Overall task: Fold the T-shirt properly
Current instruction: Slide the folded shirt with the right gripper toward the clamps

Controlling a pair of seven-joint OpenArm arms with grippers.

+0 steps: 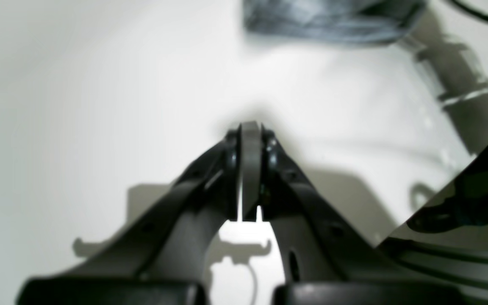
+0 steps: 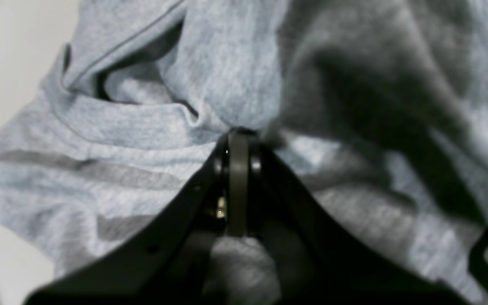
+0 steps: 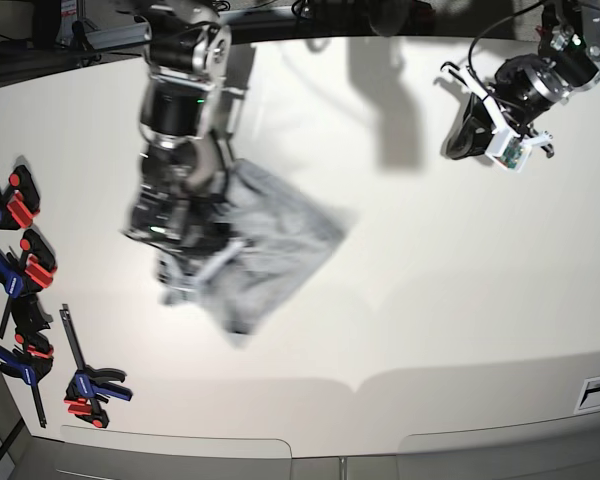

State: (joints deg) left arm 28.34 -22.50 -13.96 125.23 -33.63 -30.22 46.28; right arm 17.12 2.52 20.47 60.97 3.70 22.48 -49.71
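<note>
Counter (image 3: 430, 300): broad, white, mostly bare across the right and near side. A row of clamps (image 3: 25, 290) with red and blue handles is laid along the far-left edge.

T-shirt (image 3: 265, 240): light heather grey, lying bunched and rumpled left of centre on the counter, partly under the right arm. No flat outline is seen; a hemmed edge and deep folds show in the right wrist view (image 2: 151, 118), with part of a black letter at the lower right of that view. It is judged soft, light and limp, likely to sag and drag rather than hold shape; the cloth should grip easily but slide on the smooth counter. Best hold is judged to be at a seam or hem, such as shoulder or bottom corners, so that one layer is lifted, not a wad.

Right tool (image 2: 238, 135): clenched, its tip pressed into the grey cloth at a pucker; whether fabric is actually pinched between the jaws cannot be told.

Left tool (image 1: 250, 131): clenched on nothing, held above bare counter at the far right, well apart from the shirt.
</note>
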